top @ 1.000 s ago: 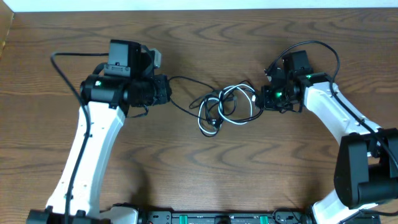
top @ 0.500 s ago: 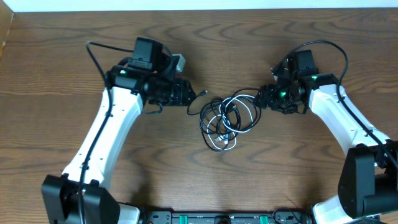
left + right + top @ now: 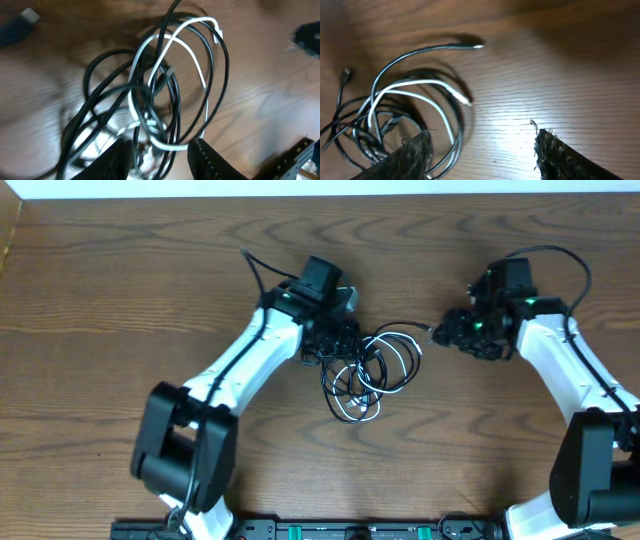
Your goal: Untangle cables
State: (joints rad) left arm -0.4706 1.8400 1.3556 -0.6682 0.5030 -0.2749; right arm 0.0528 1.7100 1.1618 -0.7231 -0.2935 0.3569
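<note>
The cables (image 3: 366, 373) lie as one tangle of black loops and a white cord in the middle of the table. My left gripper (image 3: 338, 346) is at the tangle's upper left edge. In the left wrist view its fingers (image 3: 116, 161) stand apart, open, with black strands and the white cord (image 3: 186, 29) running between them (image 3: 161, 162). My right gripper (image 3: 447, 335) hangs open to the right of the tangle, holding nothing. Bare wood shows between its fingers (image 3: 485, 156). A black cable's plug end (image 3: 471, 46) lies free, pointing toward the right gripper, and the white cord (image 3: 420, 86) curls beside the left finger.
Thick black arm cables (image 3: 254, 265) loop above the left arm and the right arm (image 3: 552, 256). A blurred dark plug with a silver tip (image 3: 24, 20) lies at the far left of the left wrist view. A black rail (image 3: 330, 530) runs along the table's near edge.
Both grippers have opened and let go of the cable ends. The left arm has swung right onto the tangle, the right gripper has drawn back right, and the tangle has slackened.
</note>
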